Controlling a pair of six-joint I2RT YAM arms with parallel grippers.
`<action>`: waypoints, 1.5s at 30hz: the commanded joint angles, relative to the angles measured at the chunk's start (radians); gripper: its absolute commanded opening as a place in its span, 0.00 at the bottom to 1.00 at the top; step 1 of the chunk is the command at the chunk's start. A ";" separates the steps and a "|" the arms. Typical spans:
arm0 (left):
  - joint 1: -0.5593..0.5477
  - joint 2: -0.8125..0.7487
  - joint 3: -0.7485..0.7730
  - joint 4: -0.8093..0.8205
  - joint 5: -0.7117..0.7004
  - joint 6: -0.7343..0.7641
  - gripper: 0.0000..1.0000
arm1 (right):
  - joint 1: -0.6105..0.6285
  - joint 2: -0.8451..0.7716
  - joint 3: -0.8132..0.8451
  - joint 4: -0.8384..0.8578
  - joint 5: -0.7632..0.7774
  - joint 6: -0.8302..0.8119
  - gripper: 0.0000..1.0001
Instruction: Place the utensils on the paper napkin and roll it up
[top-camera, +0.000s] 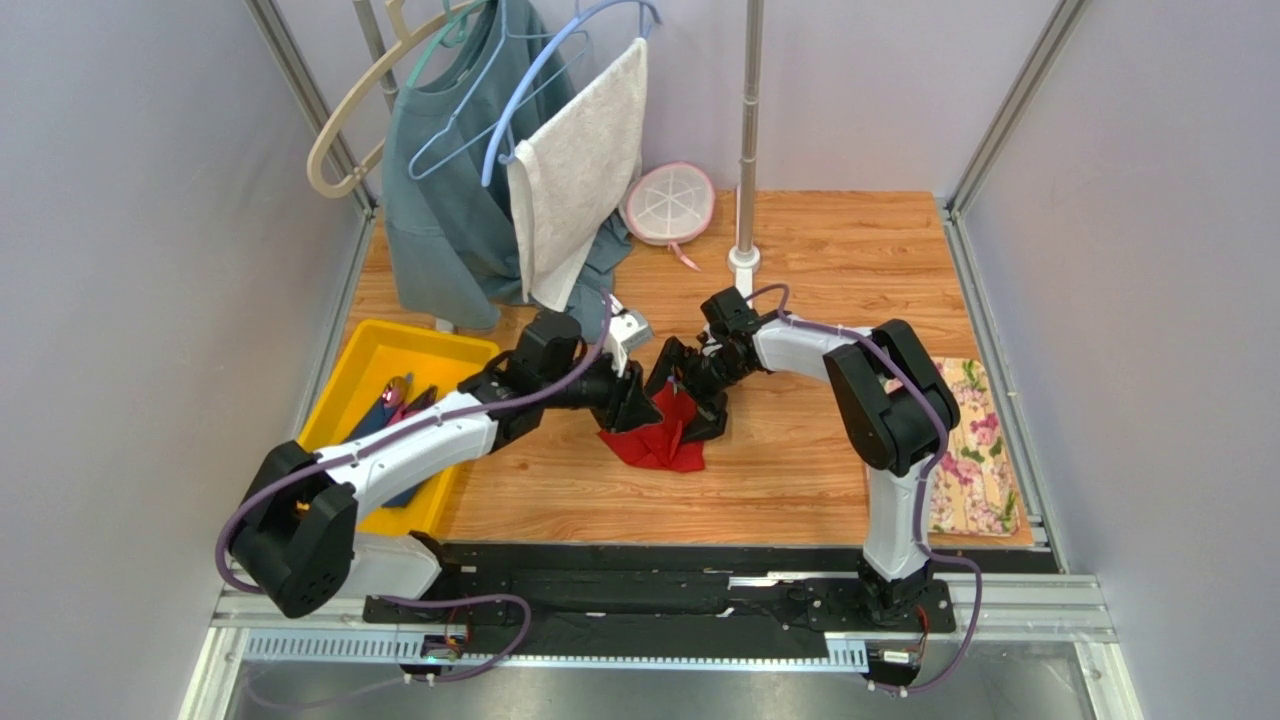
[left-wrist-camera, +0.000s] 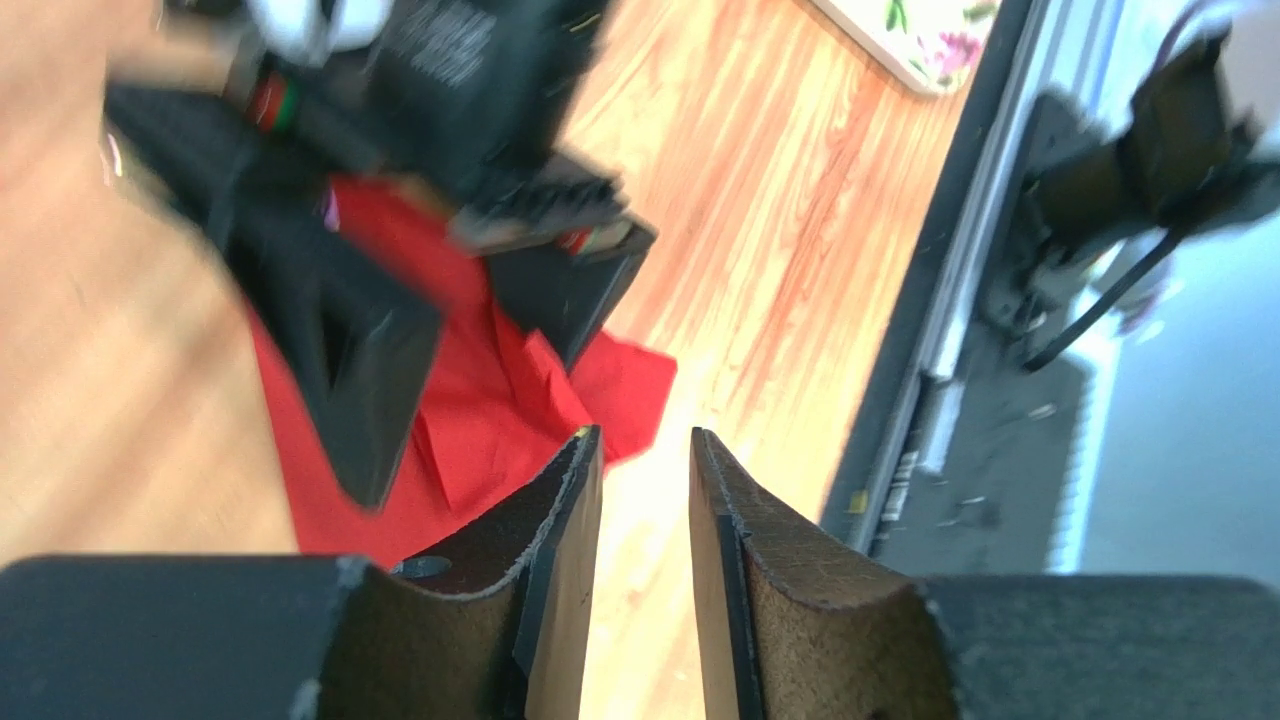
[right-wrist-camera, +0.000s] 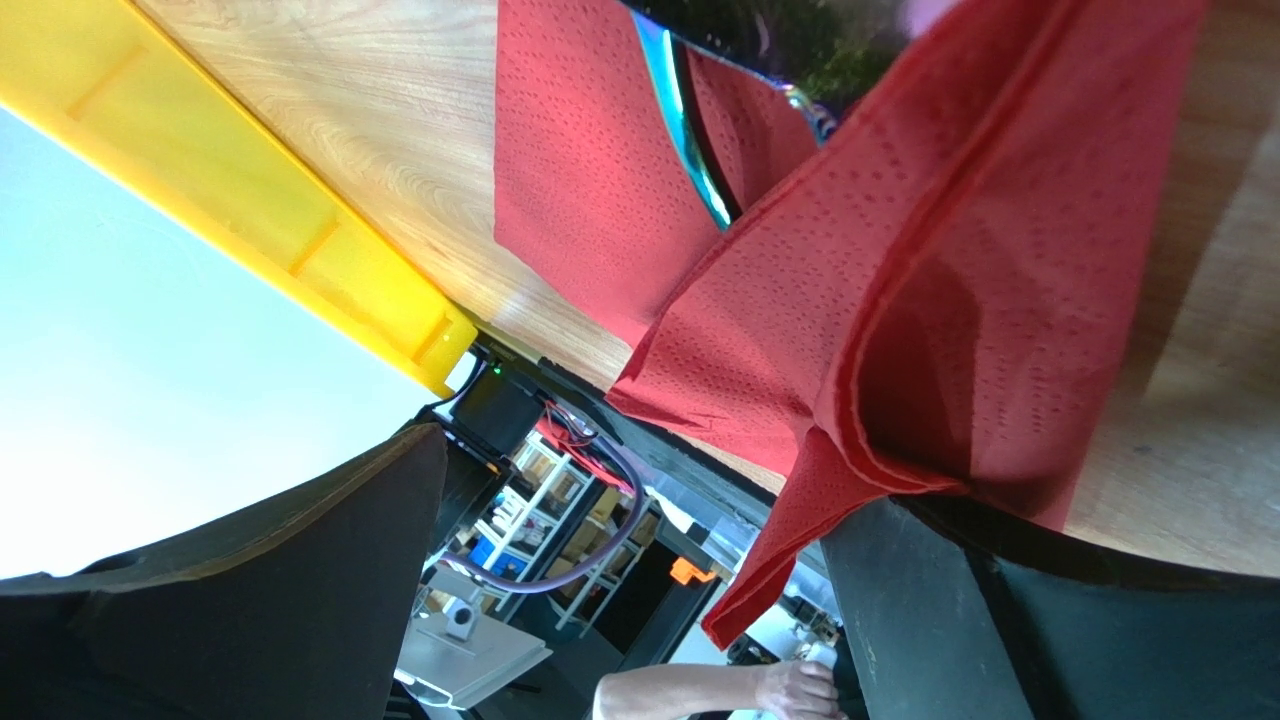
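The paper napkin (top-camera: 657, 438), judged limp and easily torn, is found crumpled on the worktop (top-camera: 819, 450). The left end effector (left-wrist-camera: 646, 450) is narrowly parted and empty; the right end effector (right-wrist-camera: 646, 477) is spread wide, with a fold draped across it. A free corner is best pinched lightly.

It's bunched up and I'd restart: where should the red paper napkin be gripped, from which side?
Take the paper napkin by its free corner pointing toward the arms' bases, coming low from the near side. Elsewhere it is bunched in folds; that corner looks flat on the table, clear of the right gripper.
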 joint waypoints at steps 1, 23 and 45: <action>-0.093 -0.036 0.021 0.005 -0.110 0.411 0.37 | 0.020 0.039 0.024 -0.046 0.050 -0.036 1.00; -0.184 0.211 0.186 -0.398 0.064 1.838 0.59 | 0.021 0.040 0.038 -0.087 0.067 -0.064 1.00; -0.193 0.270 0.219 -0.486 -0.098 2.318 0.42 | 0.020 0.046 0.041 -0.115 0.085 -0.076 1.00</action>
